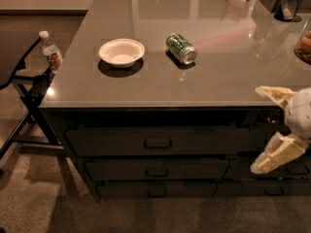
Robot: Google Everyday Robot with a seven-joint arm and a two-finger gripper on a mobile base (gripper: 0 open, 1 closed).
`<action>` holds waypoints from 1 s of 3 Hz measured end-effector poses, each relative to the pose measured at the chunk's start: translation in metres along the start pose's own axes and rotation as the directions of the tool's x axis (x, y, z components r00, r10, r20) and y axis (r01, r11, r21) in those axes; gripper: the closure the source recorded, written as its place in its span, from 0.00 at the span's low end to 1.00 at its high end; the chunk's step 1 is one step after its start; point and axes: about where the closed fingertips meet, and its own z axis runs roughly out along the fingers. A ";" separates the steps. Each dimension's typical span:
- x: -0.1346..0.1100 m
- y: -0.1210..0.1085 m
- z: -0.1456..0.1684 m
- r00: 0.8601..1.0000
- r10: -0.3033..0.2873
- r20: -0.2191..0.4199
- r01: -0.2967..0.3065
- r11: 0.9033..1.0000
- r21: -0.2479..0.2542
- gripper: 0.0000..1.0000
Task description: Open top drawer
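The top drawer [204, 141] is the wide dark front just under the counter edge, shut, with a small loop handle [158, 143] at its centre. My gripper [261, 129] is at the right edge of the camera view, in front of the cabinet a little above counter-top height, well to the right of the handle. Its two cream fingers [278, 154] are spread apart, one high and one low, with nothing between them.
A grey countertop [204, 81] carries a white bowl [121, 52] and a green can [181, 48] lying on its side. Two narrower drawers [194, 170] sit below the top one. A chair [29, 81] with a water bottle [50, 52] stands at the left.
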 end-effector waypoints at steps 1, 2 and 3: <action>0.018 0.003 0.031 0.998 -0.001 0.056 0.002 1.000 -0.013 0.00; 0.018 0.003 0.031 0.998 -0.001 0.056 0.002 1.000 -0.013 0.00; 0.018 0.008 0.051 0.998 -0.004 0.055 0.006 1.000 -0.026 0.00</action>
